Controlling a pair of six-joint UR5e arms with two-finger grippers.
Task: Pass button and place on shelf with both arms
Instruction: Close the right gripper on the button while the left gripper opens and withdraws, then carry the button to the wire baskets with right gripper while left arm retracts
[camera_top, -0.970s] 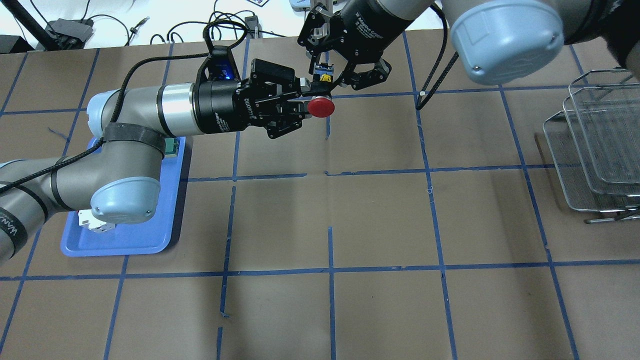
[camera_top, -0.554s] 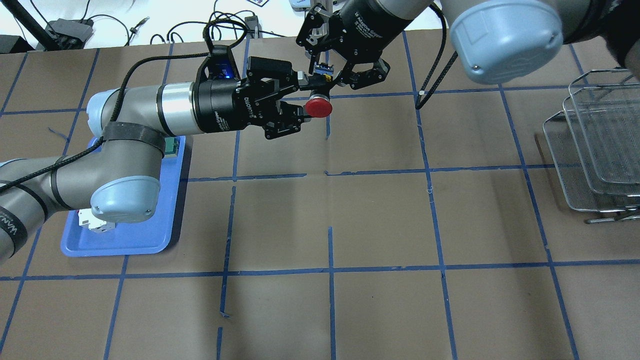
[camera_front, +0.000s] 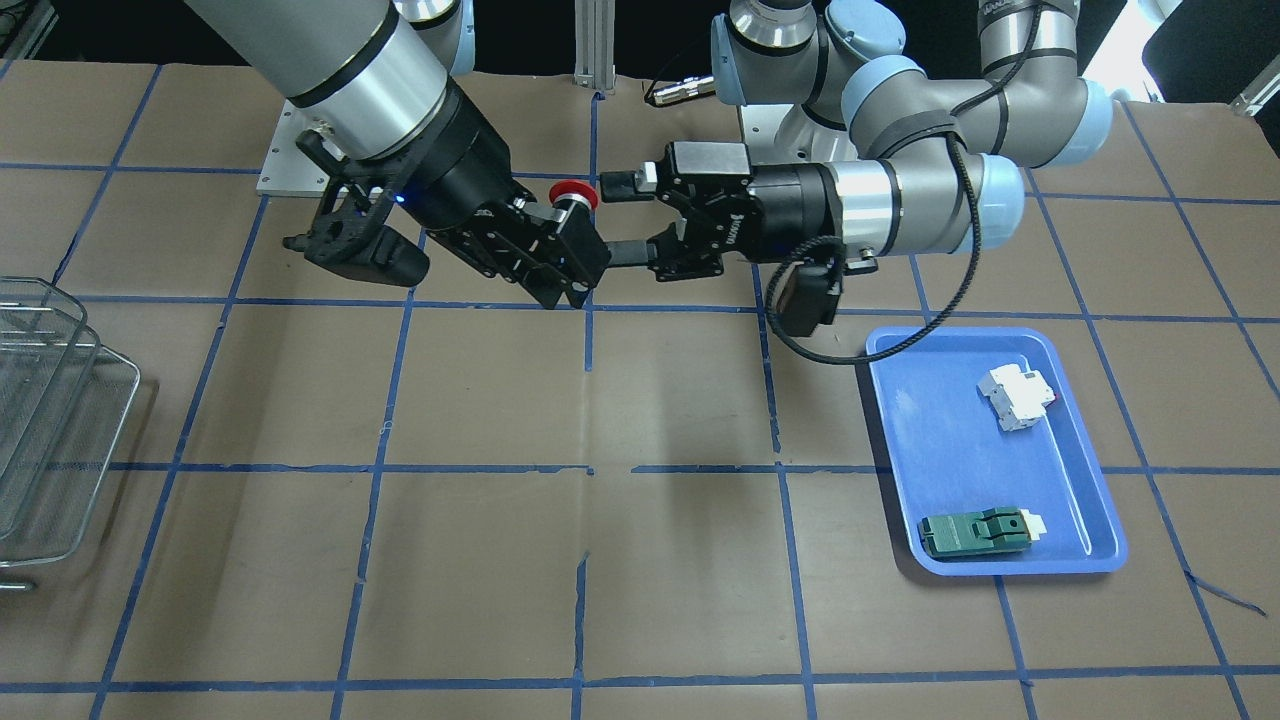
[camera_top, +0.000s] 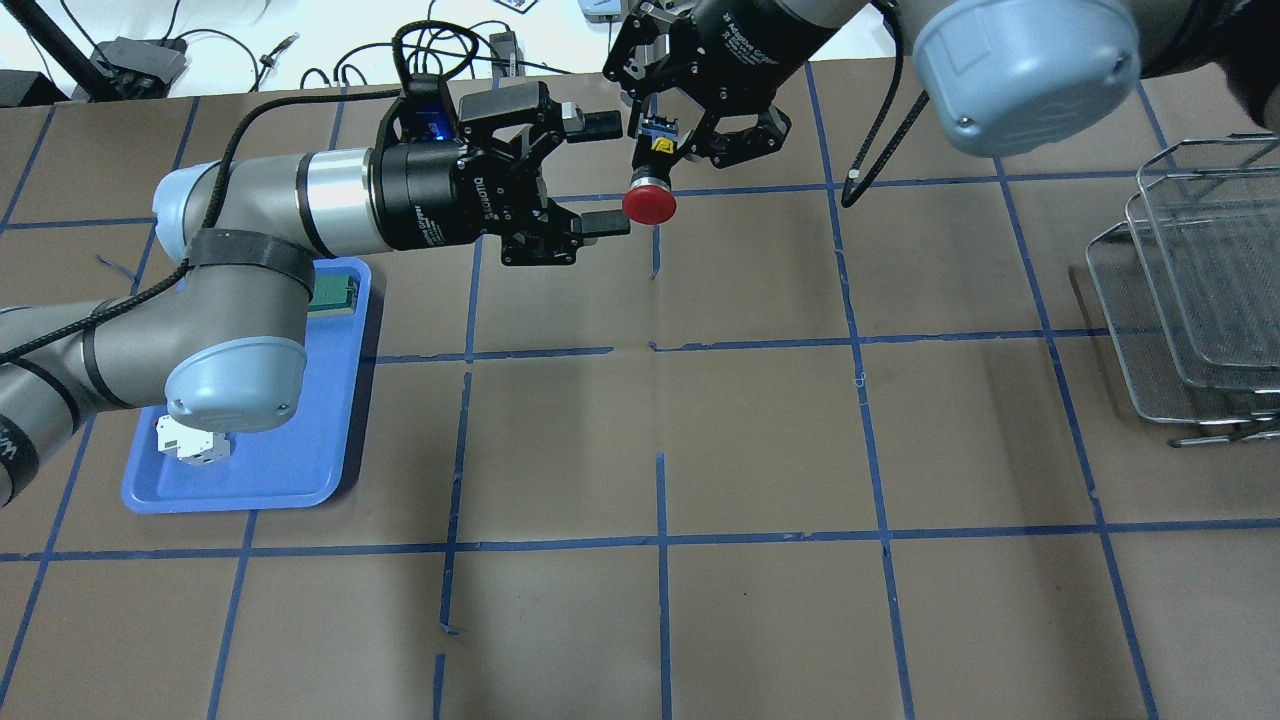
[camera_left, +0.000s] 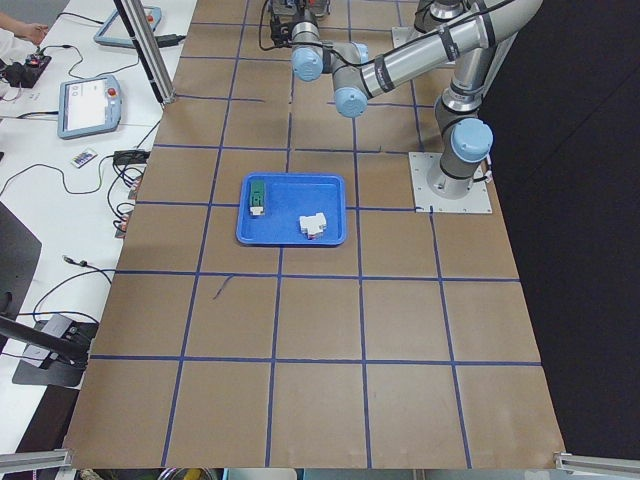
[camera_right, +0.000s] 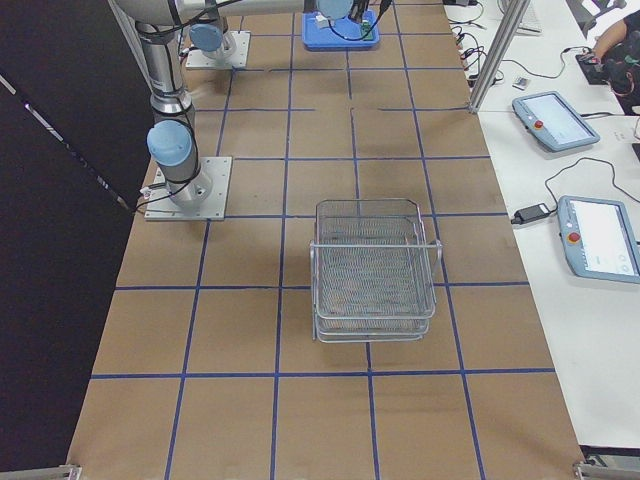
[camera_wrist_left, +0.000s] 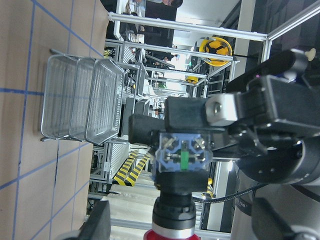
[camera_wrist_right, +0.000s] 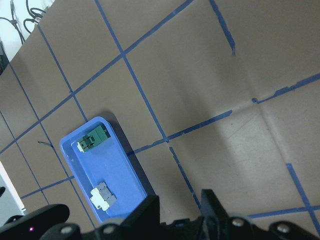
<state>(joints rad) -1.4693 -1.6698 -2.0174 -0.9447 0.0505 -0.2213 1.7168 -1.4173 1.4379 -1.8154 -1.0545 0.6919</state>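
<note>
The button, with its red cap (camera_top: 649, 205) pointing sideways, hangs in my right gripper (camera_top: 660, 150), which is shut on its block end above the table's far middle. It also shows in the front view (camera_front: 574, 192). In the left wrist view its block end (camera_wrist_left: 182, 155) faces the camera, with the red cap at the bottom edge. My left gripper (camera_top: 622, 172) is open and empty, its fingers just left of the button and apart from it. The wire-mesh shelf (camera_top: 1190, 290) stands at the table's right edge.
A blue tray (camera_top: 290, 440) lies at the left under my left arm. It holds a white breaker block (camera_front: 1017, 395) and a green module (camera_front: 975, 530). Cables and devices lie beyond the table's far edge.
My left gripper has opened, let go of the button and drawn back to the left. The button now hangs in my right gripper alone, shifted slightly right.
</note>
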